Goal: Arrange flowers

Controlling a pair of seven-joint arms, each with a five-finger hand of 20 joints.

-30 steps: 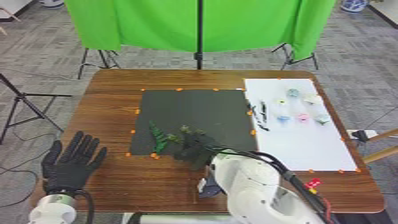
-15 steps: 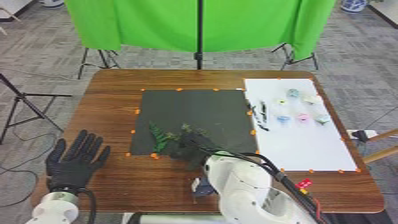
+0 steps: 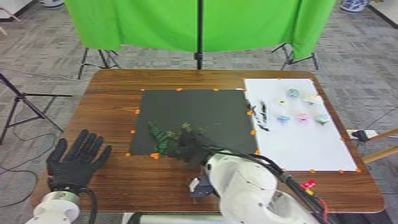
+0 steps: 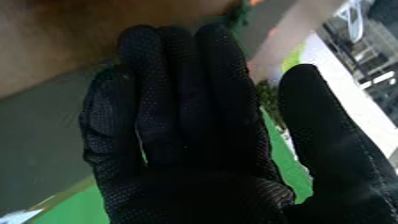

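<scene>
In the head view, my right hand is low over the near edge of the black mat. A dark green leafy sprig lies on the mat just left of it, and another bit of greenery shows at its fingers. The right wrist view has my right hand open, fingers long and thumb apart, with greenery visible beyond the gap; contact is unclear. My left hand hovers open, fingers spread, left of the mat. Small pale flowers, including a pink one, lie on the white board.
Dark thin pieces lie along the white board's left side. A dark blue object is beside my right forearm near the front edge. Orange markers border the mat and board. A green cloth hangs behind the table.
My right hand and forearm have shifted slightly to the left, uncovering more of the dark blue object. The left hand has moved slightly to the right.
</scene>
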